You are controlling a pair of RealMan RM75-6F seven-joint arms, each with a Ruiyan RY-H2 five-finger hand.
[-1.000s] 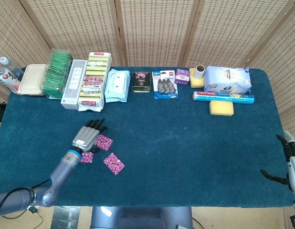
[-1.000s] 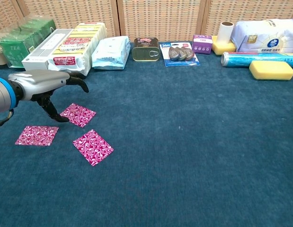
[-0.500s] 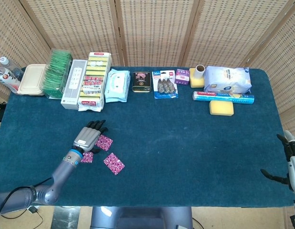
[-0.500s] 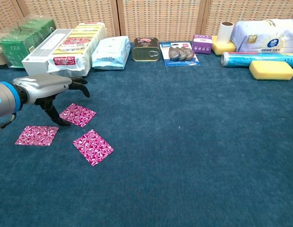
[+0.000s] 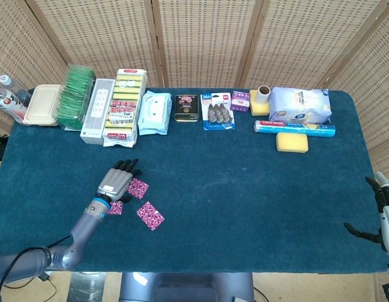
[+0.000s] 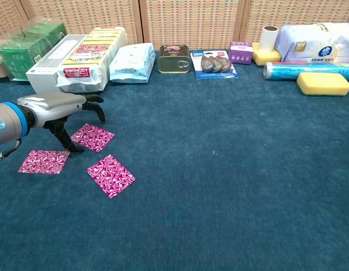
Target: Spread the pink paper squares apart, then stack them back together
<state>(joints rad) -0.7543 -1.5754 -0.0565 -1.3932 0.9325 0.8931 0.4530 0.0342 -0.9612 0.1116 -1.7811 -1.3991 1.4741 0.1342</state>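
Three pink patterned paper squares lie apart on the blue cloth at the left front. The far square [image 6: 93, 137] [image 5: 138, 187] sits under my left hand [image 6: 61, 110] [image 5: 116, 181], which hovers over its left corner with fingers spread and the thumb reaching down beside it. The left square [image 6: 43, 161] [image 5: 115, 207] lies flat beside the forearm. The near square [image 6: 111, 175] [image 5: 150, 215] lies alone. My right hand [image 5: 381, 214] hangs off the table's right edge, fingers apart, holding nothing.
A row of goods lines the far edge: green tea boxes [image 6: 27, 48], a white box [image 6: 50, 63], yellow sponge pack [image 6: 89, 52], wipes [image 6: 129, 62], tin [image 6: 173, 58], blue roll [image 6: 306, 69], yellow sponge [image 6: 323, 83].
My left hand has dropped slightly, settling closer over the far square's left corner. The squares have not moved.
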